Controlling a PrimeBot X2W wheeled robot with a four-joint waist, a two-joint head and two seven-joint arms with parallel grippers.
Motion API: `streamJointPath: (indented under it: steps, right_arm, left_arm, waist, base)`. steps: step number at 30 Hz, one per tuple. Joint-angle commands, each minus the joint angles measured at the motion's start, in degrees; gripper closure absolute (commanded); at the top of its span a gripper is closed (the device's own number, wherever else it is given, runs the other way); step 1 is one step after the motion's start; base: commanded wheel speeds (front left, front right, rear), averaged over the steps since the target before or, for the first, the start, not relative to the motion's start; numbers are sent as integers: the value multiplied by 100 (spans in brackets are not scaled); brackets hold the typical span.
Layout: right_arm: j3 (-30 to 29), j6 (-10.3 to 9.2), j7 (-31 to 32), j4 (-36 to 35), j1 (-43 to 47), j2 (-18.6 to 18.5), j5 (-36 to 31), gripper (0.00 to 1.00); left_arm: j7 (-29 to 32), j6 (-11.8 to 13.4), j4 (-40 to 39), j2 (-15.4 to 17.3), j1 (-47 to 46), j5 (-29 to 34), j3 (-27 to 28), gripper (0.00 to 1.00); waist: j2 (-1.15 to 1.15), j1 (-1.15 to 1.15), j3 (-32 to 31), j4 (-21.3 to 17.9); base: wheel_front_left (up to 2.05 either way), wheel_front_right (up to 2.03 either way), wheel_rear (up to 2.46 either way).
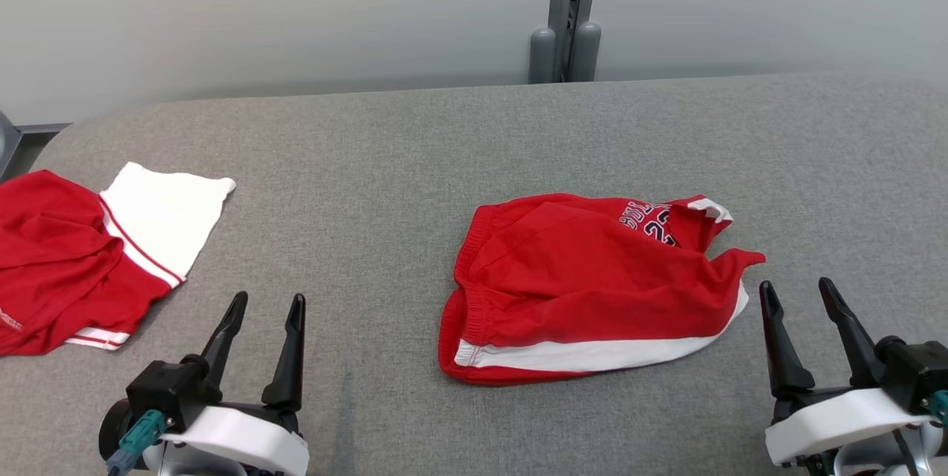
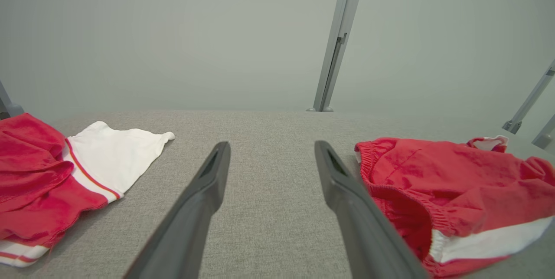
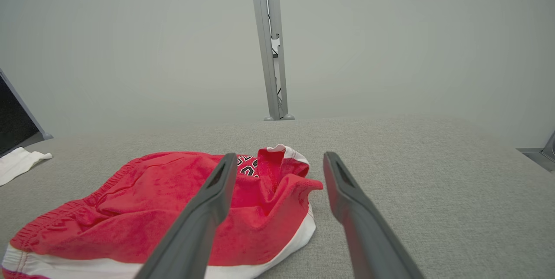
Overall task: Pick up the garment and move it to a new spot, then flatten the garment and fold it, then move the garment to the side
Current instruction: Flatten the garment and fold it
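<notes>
A pair of red shorts (image 1: 592,287) with white trim and dark lettering lies rumpled on the grey table, right of centre; the same shorts (image 2: 455,192) fill the right of the left wrist view and the shorts (image 3: 173,209) lie at the lower left of the right wrist view. My left gripper (image 1: 266,306) rests open at the lower left, well left of the shorts, with nothing between its fingers (image 2: 208,183). My right gripper (image 1: 800,289) is open at the lower right, just beyond the shorts' right corner, with empty fingers (image 3: 342,183).
A second red and white garment (image 1: 89,254) lies crumpled at the table's left edge. A grey post (image 1: 566,13) stands behind the table's far edge against a pale wall. Bare grey table (image 1: 355,224) stretches between the two garments.
</notes>
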Motion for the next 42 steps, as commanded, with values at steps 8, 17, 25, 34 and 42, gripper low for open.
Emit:
streamJointPath:
  steps: [8,17,25,34,42]
  right_arm:
    - [-59,1,75,-57,93,1,32,0]
    - [-69,1,86,-17,49,4,76,0]
    - [-380,1,63,315,-61,-13,35,0]
    - [-566,1,9,1292,-629,-322,118,0]
    - [-65,1,46,2532,-1462,-494,353,0]
  left_arm:
    - [66,80,-149,61,75,-36,-23,0]
    - [97,124,-202,89,68,-37,-55,0]
    - [106,90,-225,107,-67,-44,-115,0]
    - [101,-2,-234,80,-357,-25,-238,0]
    - [30,-76,-154,45,-616,-10,-315,0]
  waist:
    - [0,0,-20,13]
    - [0,0,-22,27]
    - [0,0,64,71]
    - [0,0,372,257]
    - [0,0,750,427]
  base:
    - [0,0,0]
    - [0,0,0]
    - [0,0,0]
    - [0,0,0]
    - [0,0,0]
